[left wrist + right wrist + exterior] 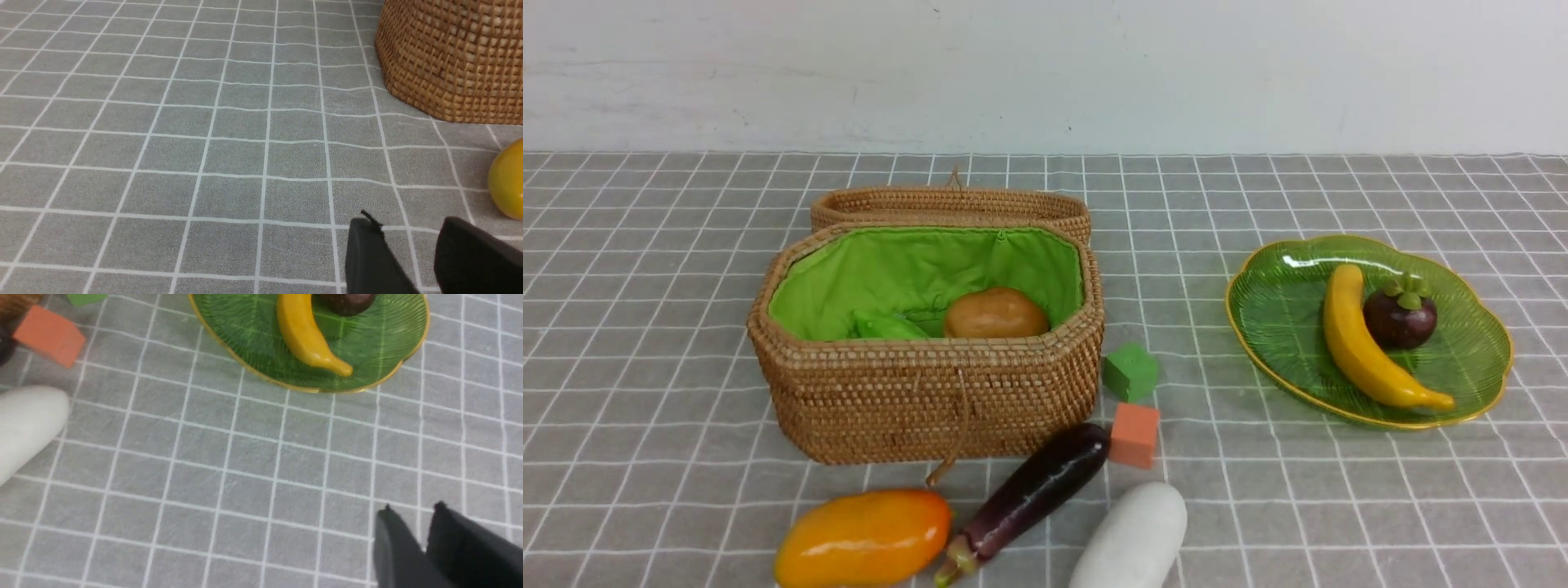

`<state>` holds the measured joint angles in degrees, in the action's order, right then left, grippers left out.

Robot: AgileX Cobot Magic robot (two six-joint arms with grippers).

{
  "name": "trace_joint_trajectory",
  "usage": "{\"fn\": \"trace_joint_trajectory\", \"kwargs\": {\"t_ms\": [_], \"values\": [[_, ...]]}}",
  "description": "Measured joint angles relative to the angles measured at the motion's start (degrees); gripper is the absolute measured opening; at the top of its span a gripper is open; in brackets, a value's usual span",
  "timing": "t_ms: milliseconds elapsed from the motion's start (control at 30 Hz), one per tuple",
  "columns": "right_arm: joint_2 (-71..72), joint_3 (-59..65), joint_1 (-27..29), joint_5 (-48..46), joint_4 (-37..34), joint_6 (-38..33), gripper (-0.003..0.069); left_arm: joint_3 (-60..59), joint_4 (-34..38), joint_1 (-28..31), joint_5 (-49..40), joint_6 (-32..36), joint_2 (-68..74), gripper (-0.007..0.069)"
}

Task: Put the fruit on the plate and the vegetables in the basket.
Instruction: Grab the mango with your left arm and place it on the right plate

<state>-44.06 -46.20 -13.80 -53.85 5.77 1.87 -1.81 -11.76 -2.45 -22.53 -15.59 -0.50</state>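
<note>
**A:** Which piece looks next, and whose reach is it?

**B:** I'd guess the mango (862, 539). It lies by the table's (645, 343) near edge, left of the middle and just in front of the basket (931, 392). Its long axis runs along that edge. The left gripper (408, 222) hangs low over bare cloth with the mango close beside it, so that arm seems nearer.

**A:** Its fingers?

**B:** Apart, with nothing between them. The right gripper (412, 508) has its fingers drawn almost together and is empty. It is well above the cloth, with the white radish (1131, 535) off to one side and the plate (1274, 327) ahead.

**A:** The plate is well apart from the mango, though.

**B:** Yes, it sits toward the table's right edge and holds the banana (1364, 343) and mangosteen (1401, 317). The radish and eggplant (1029, 494) lie slantwise side by side at the near edge. The potato (995, 314) and green pod (886, 327) are in the basket.
</note>
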Motion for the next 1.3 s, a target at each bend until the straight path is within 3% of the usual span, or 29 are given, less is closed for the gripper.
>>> {"fn": "trace_joint_trajectory", "kwargs": {"t_ms": [100, 333, 767, 833, 1000, 1300], "values": [[8.41, 11.99, 0.00, 9.20, -4.31, 0.00, -0.0016, 0.00, 0.00, 0.00, 0.00, 0.00, 0.00, 0.0239], [18.35, 23.42, 0.00, 23.29, -5.77, 0.20, -0.0017, 0.00, 0.00, 0.00, 0.00, 0.00, 0.00, 0.0239], [21.25, 25.18, 0.48, 22.57, -5.35, 0.25, -0.0009, 0.00, 0.00, 0.00, 0.00, 0.00, 0.00, 0.0239], [23.01, 25.69, 2.53, 22.57, -5.77, 0.25, -0.0008, 0.00, 0.00, 0.00, 0.00, 0.00, 0.00, 0.0239], [33.84, 31.53, 14.34, 23.33, -5.77, 0.42, -0.0008, 0.00, 0.00, 0.00, 0.00, 0.00, 0.00, 0.0239], [44.65, 47.25, 19.49, 34.89, -5.31, 0.42, -0.0008, 0.00, 0.00, 0.00, 0.00, 0.00, -0.02, 0.0239]]}}
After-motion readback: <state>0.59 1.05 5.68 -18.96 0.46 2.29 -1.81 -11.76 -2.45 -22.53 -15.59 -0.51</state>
